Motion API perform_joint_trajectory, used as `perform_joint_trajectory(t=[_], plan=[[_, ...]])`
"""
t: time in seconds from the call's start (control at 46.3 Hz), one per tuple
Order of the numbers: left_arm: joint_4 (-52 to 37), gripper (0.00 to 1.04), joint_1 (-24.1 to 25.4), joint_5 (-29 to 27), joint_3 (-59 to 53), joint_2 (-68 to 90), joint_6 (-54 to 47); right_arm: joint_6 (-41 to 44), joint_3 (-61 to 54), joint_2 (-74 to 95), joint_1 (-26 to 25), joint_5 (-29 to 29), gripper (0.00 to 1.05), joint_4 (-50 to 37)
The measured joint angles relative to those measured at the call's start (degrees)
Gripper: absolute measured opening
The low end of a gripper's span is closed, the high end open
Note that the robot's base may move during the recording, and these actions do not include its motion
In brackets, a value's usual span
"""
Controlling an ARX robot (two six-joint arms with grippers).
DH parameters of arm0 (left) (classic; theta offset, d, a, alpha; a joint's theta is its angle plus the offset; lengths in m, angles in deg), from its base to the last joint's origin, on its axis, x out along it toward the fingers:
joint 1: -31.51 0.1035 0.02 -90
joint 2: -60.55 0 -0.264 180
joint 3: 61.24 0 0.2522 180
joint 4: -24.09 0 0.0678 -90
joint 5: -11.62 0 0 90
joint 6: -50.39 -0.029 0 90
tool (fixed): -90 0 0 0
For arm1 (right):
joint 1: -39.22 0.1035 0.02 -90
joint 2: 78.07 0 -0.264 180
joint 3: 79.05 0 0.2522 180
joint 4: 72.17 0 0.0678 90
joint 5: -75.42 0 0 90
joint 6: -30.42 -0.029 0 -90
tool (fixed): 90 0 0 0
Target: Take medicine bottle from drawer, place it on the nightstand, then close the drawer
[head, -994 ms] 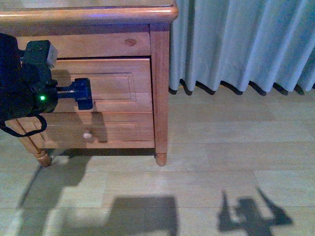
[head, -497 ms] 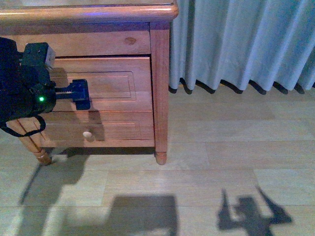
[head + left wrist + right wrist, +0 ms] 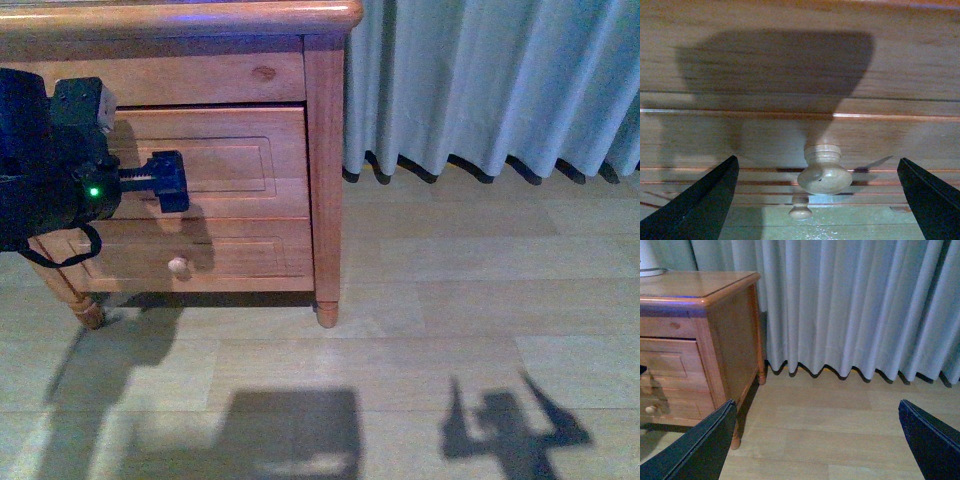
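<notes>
The left pincer [image 3: 170, 182] is standing wide open, its two dark fingers [image 3: 705, 200] flanking the round wooden knob [image 3: 824, 174] without touching it. That knob is sitting between them on the drawer [image 3: 240, 165], whose honey-brown front is showing a recessed rectangular panel. The drawer appears to be shut or nearly so, though shadow is blurring its edges. Just below the pincer, the shorter drawer [image 3: 240, 258] is carrying a smaller pale knob [image 3: 178, 266]. Around both, the nightstand [image 3: 325, 150] is standing on turned feet on the pale plank floor [image 3: 450, 300]. Well apart, the right pincer [image 3: 816, 405] is hanging open and empty before the grey-blue curtain [image 3: 850, 305]. A white object [image 3: 647, 262] is resting on the nightstand's top.
</notes>
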Motion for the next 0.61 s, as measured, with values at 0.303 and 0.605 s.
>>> perform_joint_trajectory(t=[0.303,0.605], plan=[[-0.46,0.78,-0.15,-1.29,0.44,0.68,0.81,0.02,0.00,0.00,0.02,0.02,0.98,0.00],[-0.77,0.38,-0.17,-1.36,0.48,0.68,1.20,0.00,0.00,0.00,0.02,0.02,0.98,0.00]])
